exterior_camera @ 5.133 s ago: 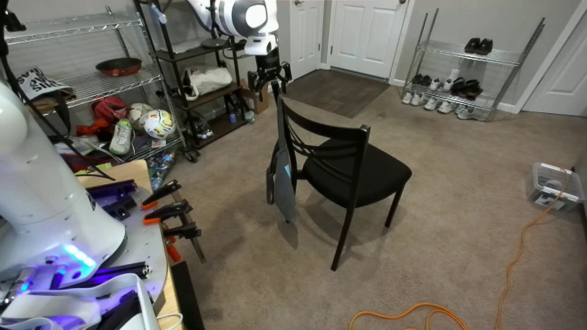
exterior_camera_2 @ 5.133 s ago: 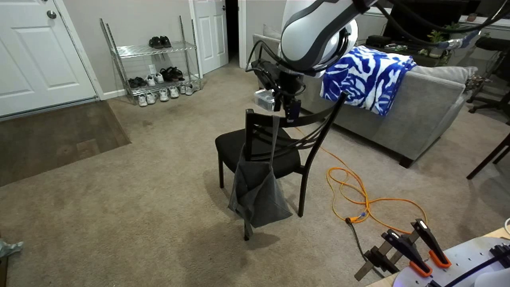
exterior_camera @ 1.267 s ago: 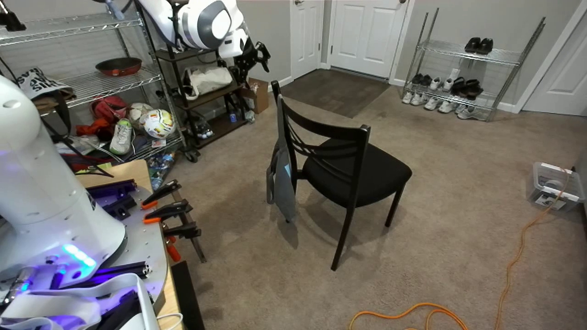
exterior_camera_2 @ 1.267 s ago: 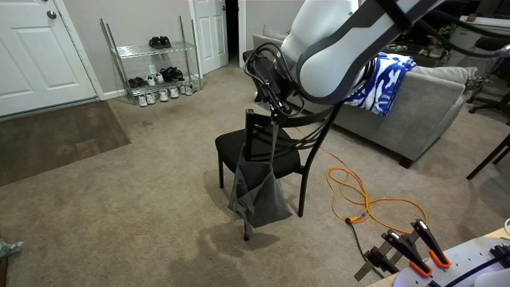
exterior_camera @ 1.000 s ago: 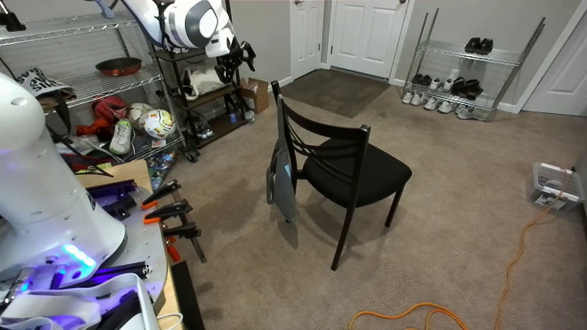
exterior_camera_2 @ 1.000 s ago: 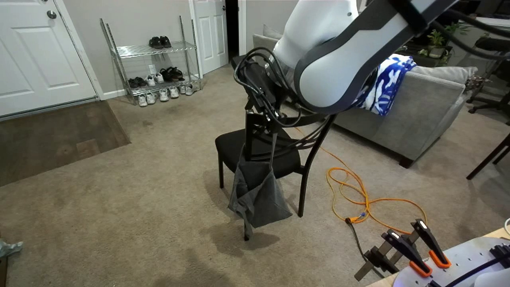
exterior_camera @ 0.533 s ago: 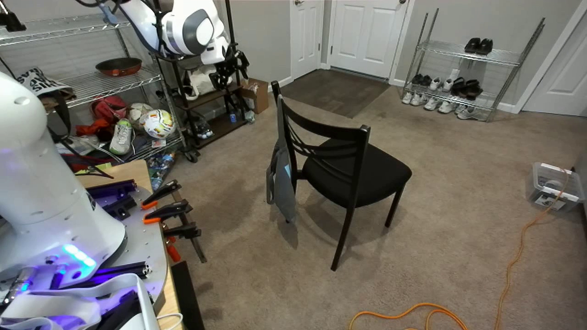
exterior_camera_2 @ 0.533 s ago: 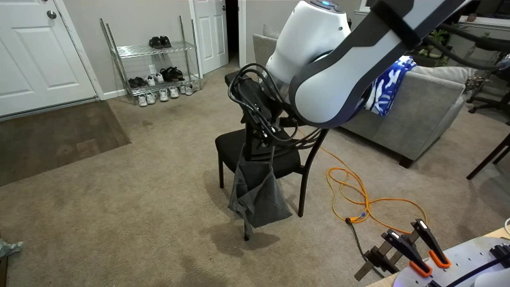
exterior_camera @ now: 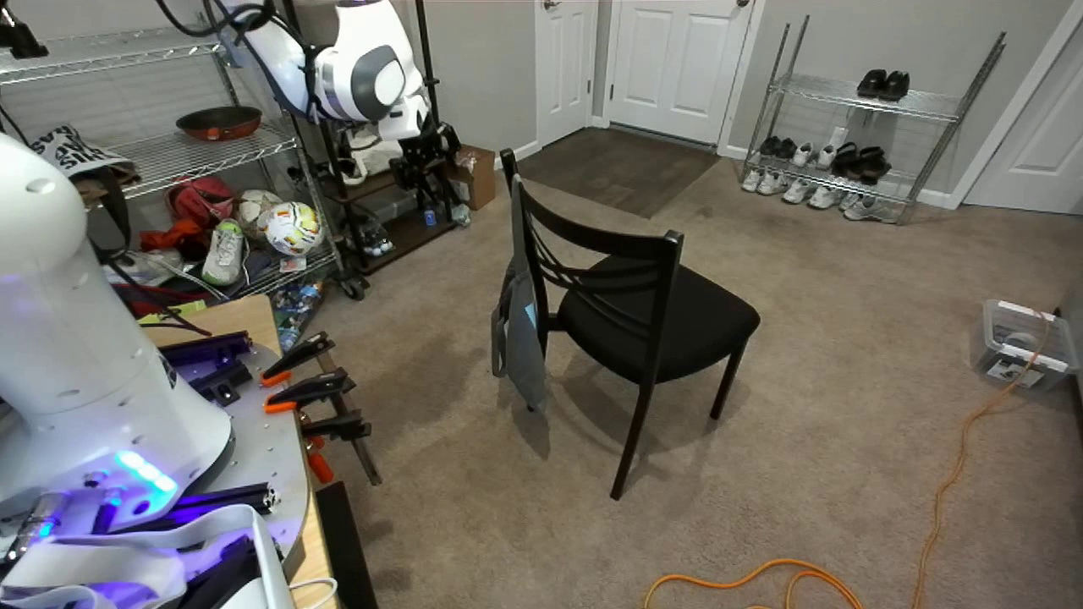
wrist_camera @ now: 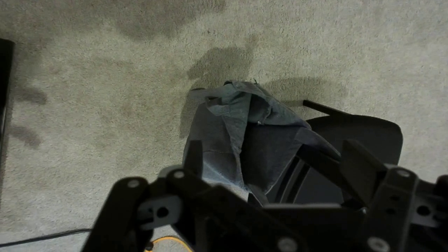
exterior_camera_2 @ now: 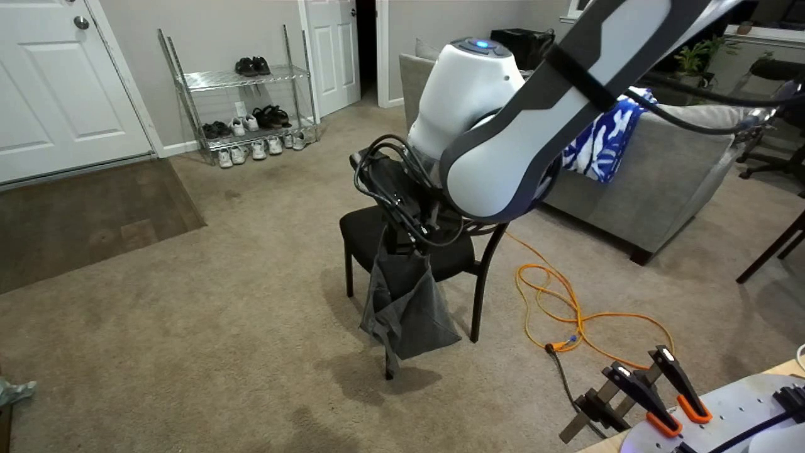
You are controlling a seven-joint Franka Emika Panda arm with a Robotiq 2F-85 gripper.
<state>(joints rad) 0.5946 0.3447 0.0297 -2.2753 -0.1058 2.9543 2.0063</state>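
Note:
My gripper (wrist_camera: 276, 161) is black, wide open and holds nothing. In the wrist view its fingers (wrist_camera: 193, 159) stand far apart, with a grey cloth bag (wrist_camera: 213, 134) between and beyond them. The bag hangs by its straps from the chair's back and shows in both exterior views (exterior_camera: 525, 347) (exterior_camera_2: 418, 321). The black chair (exterior_camera: 668, 330) stands on the carpet; its seat shows in the wrist view (wrist_camera: 371, 134). In an exterior view the gripper (exterior_camera: 425, 182) is near the dark shelf. In an exterior view the wrist and cables hide the fingers and the bag's upper strap (exterior_camera_2: 409, 308).
A dark shelf (exterior_camera: 393, 178) and a wire shelf (exterior_camera: 203, 152) with a pan and balls stand near the arm. Clamps (exterior_camera: 313, 389) stick out from the robot's table. An orange cord (exterior_camera_2: 569, 302) lies on the carpet, near a grey sofa (exterior_camera_2: 654, 176). A shoe rack (exterior_camera_2: 245, 78) stands farther back.
The arm has drawn back from above the chair's back towards the shelves and come lower. The gripper tilted, then turned downward again. The chair and the bag have not visibly moved.

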